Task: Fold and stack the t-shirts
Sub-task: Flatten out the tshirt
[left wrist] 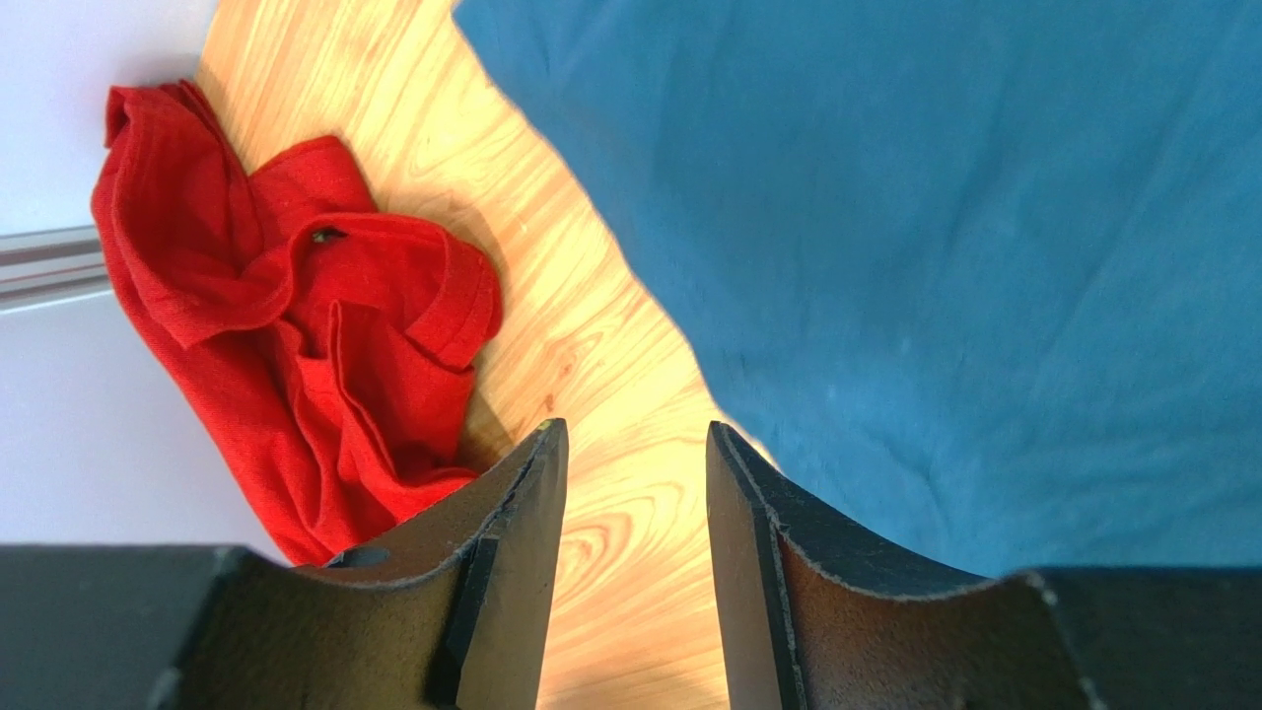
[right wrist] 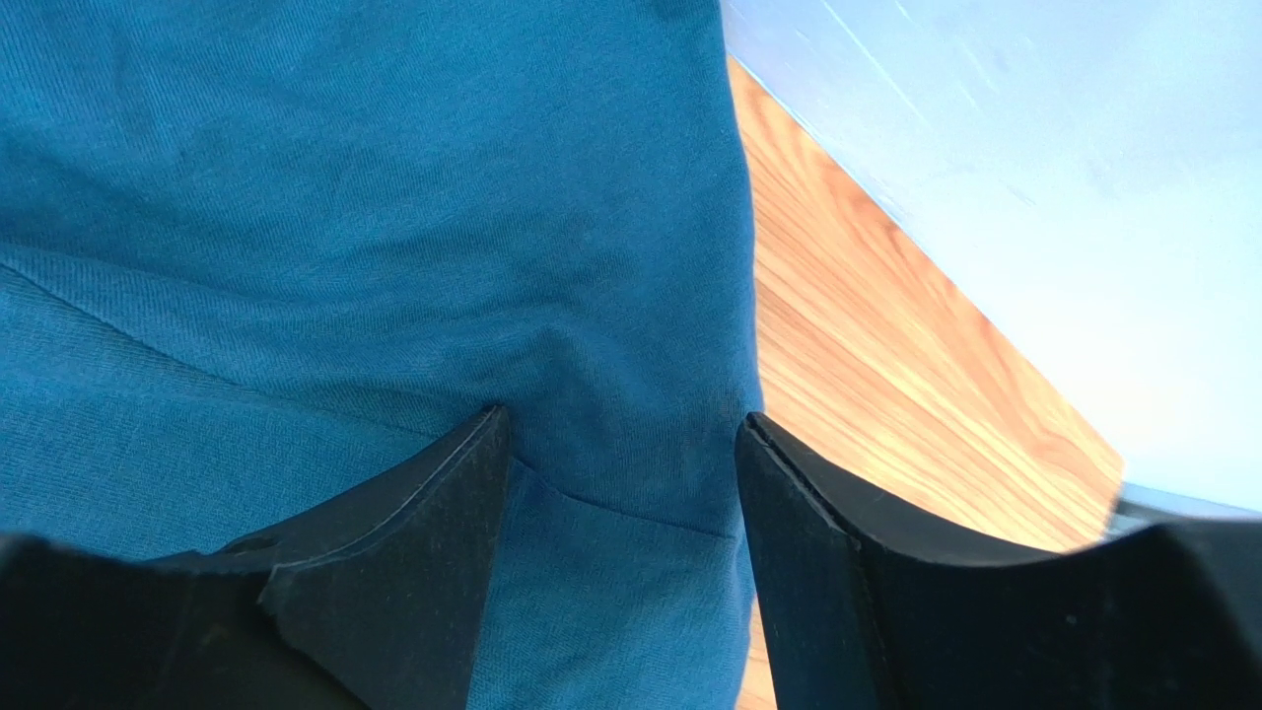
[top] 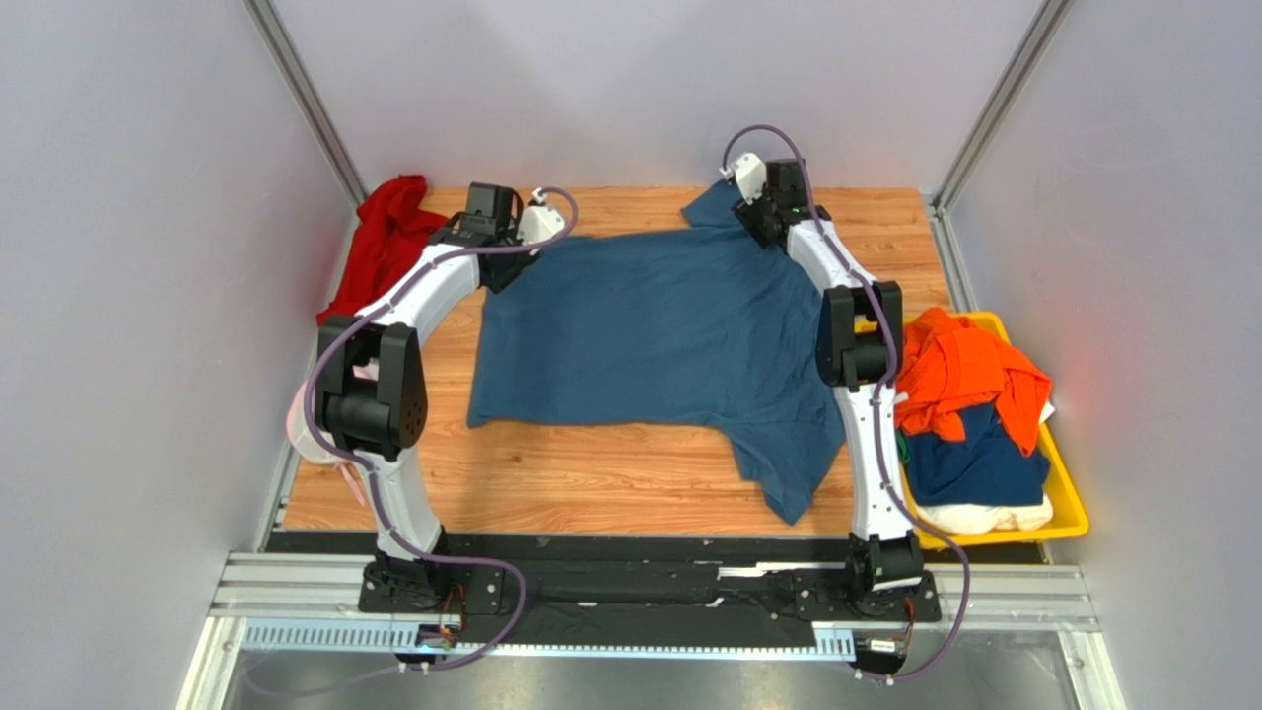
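A large teal-blue t-shirt (top: 652, 333) lies spread on the wooden table (top: 593, 481), one sleeve hanging toward the front right. My left gripper (top: 511, 259) is open at the shirt's far left corner; in the left wrist view (left wrist: 634, 444) bare wood shows between its jaws, the blue shirt (left wrist: 948, 237) just to the right. My right gripper (top: 741, 207) is open above the shirt's far right corner; in the right wrist view (right wrist: 622, 437) the jaws straddle blue cloth (right wrist: 371, 222) at a seam, near its edge. Orange (top: 963, 370), navy (top: 970, 459) and cream (top: 985, 515) shirts lie in a yellow bin (top: 1070, 503).
A crumpled red cloth (top: 385, 237) lies at the far left corner of the table, also in the left wrist view (left wrist: 296, 311). White walls close in on three sides. The yellow bin stands on the table's front right corner.
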